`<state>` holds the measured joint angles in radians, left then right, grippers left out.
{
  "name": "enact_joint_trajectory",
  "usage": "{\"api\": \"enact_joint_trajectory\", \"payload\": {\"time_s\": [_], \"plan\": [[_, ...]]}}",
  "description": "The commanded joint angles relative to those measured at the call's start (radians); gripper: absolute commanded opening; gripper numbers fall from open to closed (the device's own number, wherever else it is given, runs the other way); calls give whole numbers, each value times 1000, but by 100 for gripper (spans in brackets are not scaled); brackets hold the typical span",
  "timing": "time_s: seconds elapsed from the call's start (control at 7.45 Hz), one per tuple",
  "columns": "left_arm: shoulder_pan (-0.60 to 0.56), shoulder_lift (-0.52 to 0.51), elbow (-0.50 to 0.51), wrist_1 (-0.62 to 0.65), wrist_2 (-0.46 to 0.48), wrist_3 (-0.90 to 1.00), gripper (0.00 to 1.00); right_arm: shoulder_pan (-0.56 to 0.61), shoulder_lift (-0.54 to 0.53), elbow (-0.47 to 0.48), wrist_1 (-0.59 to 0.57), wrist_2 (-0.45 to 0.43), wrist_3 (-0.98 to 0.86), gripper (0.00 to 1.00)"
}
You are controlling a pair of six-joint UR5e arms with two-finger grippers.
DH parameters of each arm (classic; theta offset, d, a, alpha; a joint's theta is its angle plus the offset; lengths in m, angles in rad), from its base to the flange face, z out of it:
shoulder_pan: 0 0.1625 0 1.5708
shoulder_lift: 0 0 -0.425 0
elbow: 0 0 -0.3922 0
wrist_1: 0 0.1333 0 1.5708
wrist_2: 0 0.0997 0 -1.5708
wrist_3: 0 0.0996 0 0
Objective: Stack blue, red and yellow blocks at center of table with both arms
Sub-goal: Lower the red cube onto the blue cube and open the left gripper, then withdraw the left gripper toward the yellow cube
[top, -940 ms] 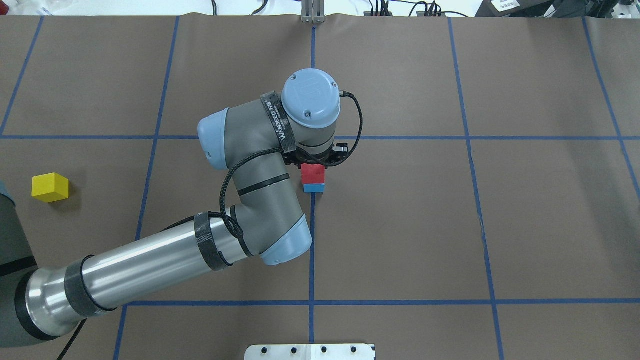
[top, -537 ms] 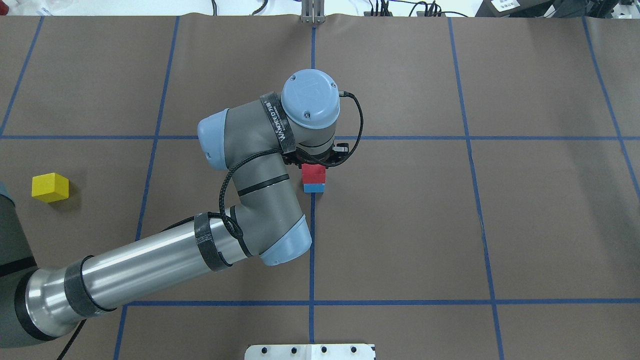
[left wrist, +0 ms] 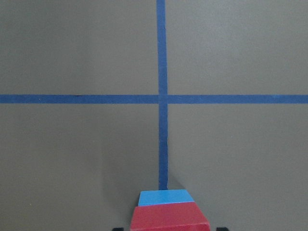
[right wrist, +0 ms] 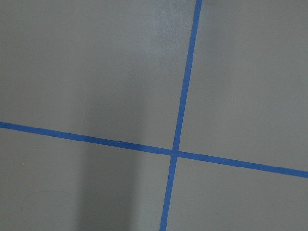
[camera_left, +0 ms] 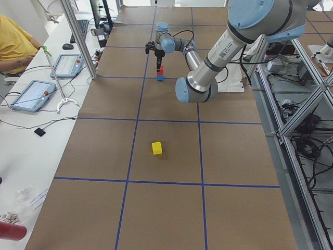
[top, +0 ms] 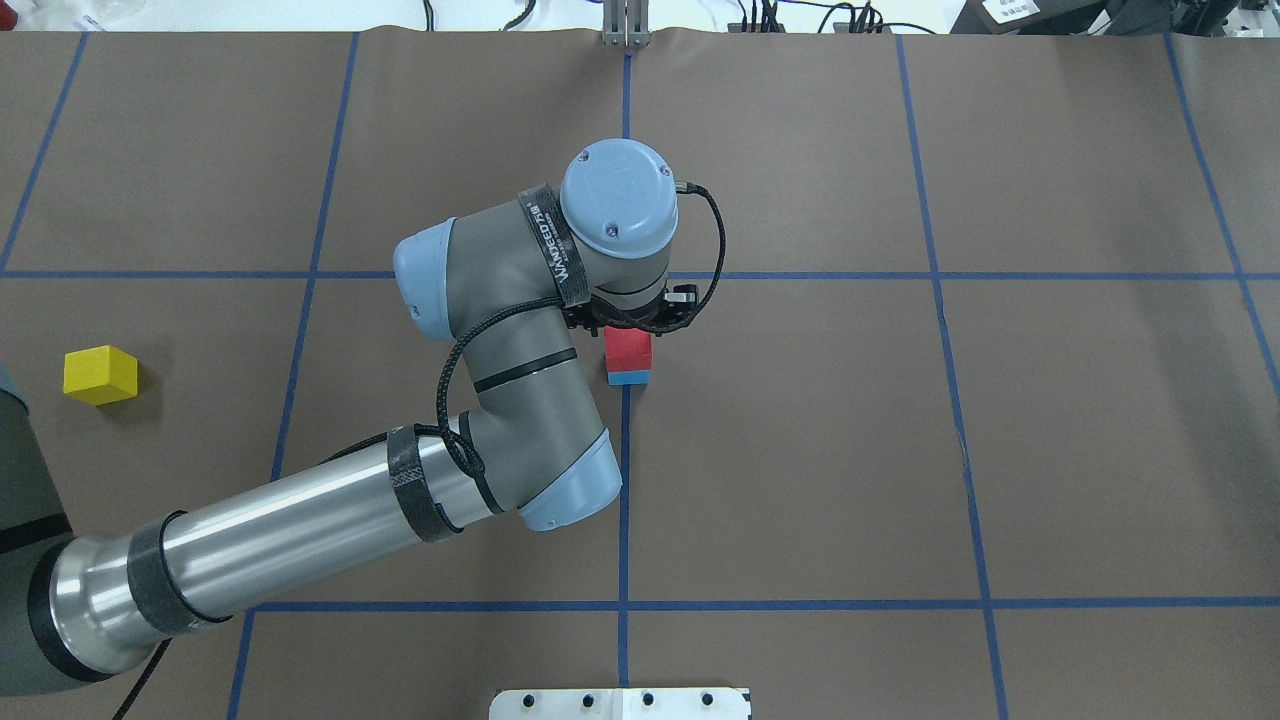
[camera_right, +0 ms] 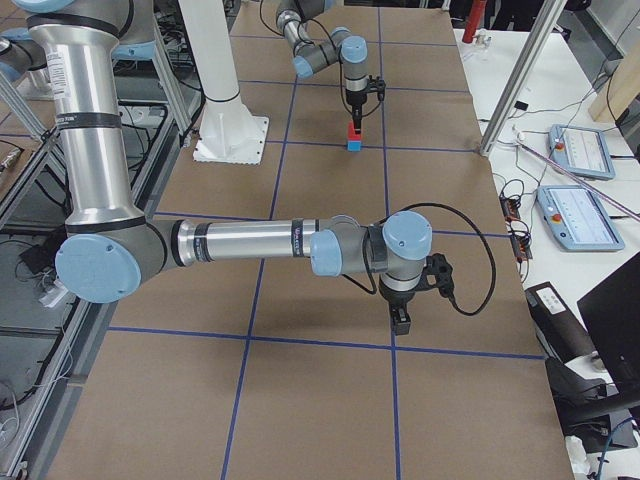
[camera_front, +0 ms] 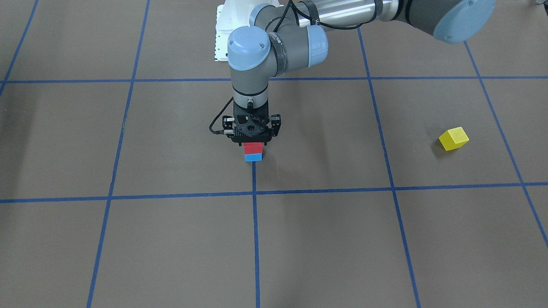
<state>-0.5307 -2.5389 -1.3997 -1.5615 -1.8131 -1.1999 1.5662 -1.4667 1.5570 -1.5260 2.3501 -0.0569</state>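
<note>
Brown table (top: 1100, 450); red block (top: 628, 348); white-lettered arm strap (top: 556, 250).

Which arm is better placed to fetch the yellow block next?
Left. The yellow block lies on the table's left half, the left arm's side; the left gripper is at the red block at centre, and the right gripper is farther off.

The desk (top: 1100, 450) is brown, crossed by a grid of blue tape lines (top: 940, 275). At its middle sit a red block (top: 628, 347) and a blue block (top: 628, 378); far left, a yellow block (top: 100, 374). The left arm (top: 520, 330) is grey with pale blue caps (top: 618, 198) and a silver tube (top: 290, 540).
</note>
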Motion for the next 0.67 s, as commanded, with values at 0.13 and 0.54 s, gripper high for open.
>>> {"api": "enact_joint_trajectory", "payload": {"time_s": [0.13, 0.54], "plan": [[-35, 72, -124, 14, -11, 172, 100, 0, 0, 2, 1, 0, -1, 100], [-239, 485, -512, 12, -196, 513, 100, 3, -29, 5, 1, 0, -1, 100]]}}
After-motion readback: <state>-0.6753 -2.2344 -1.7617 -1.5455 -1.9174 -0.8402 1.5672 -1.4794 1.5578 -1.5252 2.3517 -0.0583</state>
